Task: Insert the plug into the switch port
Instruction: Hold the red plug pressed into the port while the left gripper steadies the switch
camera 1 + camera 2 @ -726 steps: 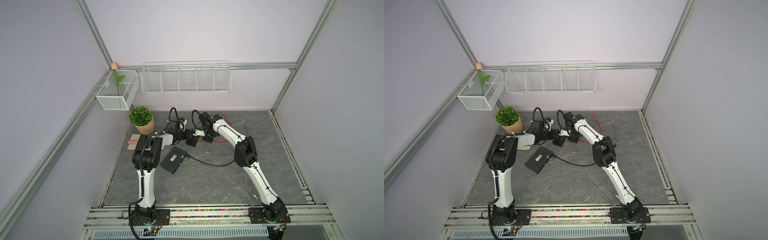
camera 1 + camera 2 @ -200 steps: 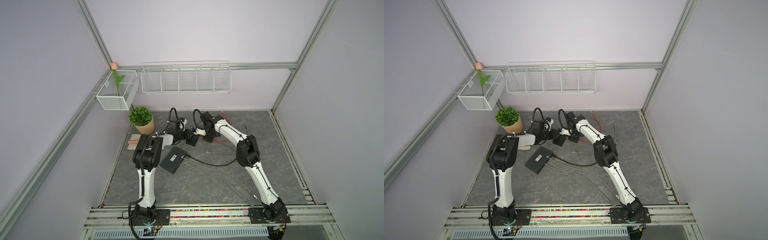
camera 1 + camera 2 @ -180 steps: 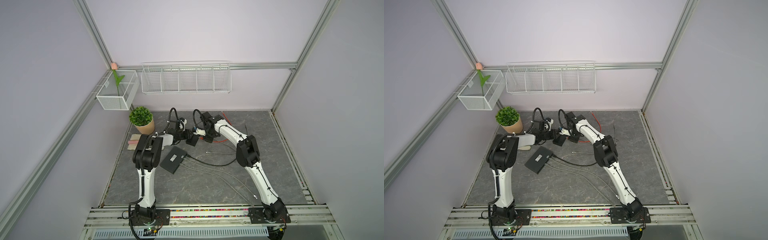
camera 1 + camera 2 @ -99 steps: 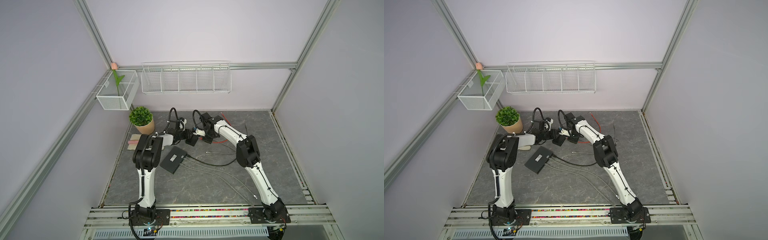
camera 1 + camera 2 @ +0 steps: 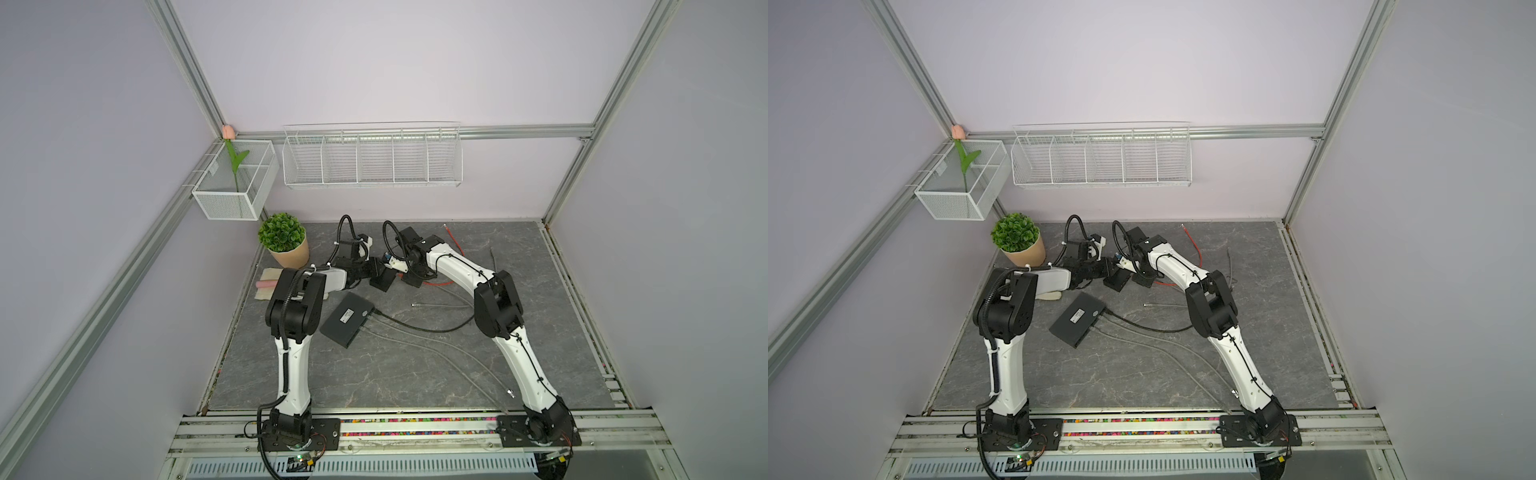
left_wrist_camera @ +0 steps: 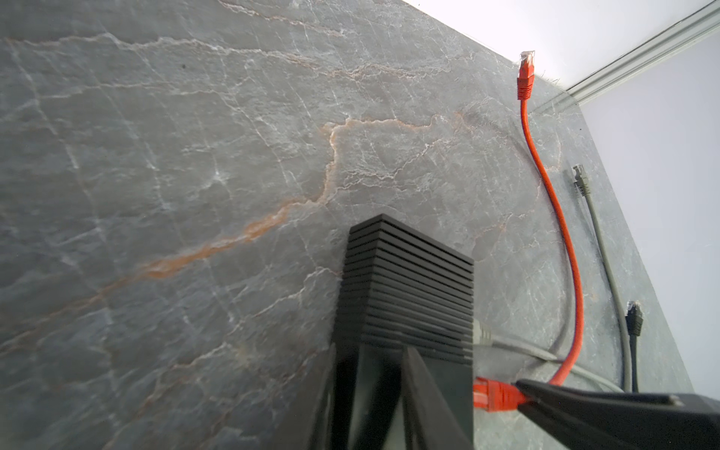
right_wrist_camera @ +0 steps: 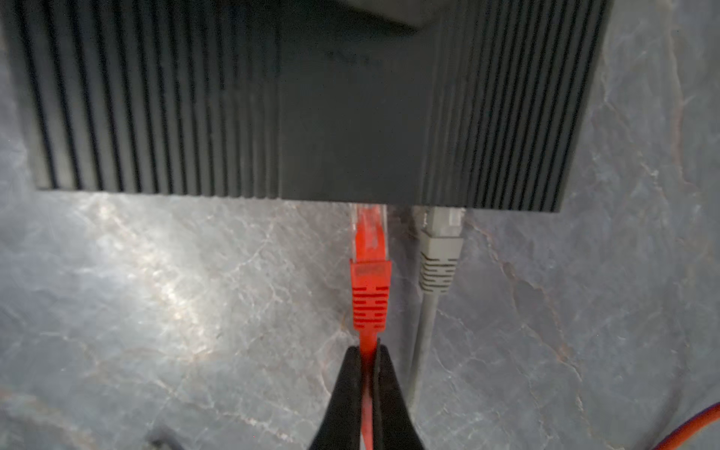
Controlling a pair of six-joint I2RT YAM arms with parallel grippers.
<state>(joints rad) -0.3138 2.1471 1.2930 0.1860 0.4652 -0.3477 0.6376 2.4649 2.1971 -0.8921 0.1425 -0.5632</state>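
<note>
Right gripper (image 7: 368, 350): pinched on red cable (image 7: 368, 338) behind plug (image 7: 370, 269).
Plug: tip at switch (image 7: 296, 97) port, beside seated grey plug (image 7: 440, 249).
Left gripper (image 6: 372, 352): clamps switch.
Left wrist only: spare red plug (image 6: 526, 74), black plug (image 6: 634, 317) beyond.

- plug (image 7: 370, 288): red-orange, clear tip
- switch (image 7: 296, 97): black, finely ribbed stripes
- neighbouring plug (image 7: 438, 265): grey
- worktop (image 6: 156, 156): grey marble, white and rust veins
- potted plant (image 5: 282, 232), worktop's 11 o'clock: green leaves, tan pot

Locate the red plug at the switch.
In the right wrist view, the red plug meets the ribbed switch's port face beside the grey plug, before the right pincer.
</note>
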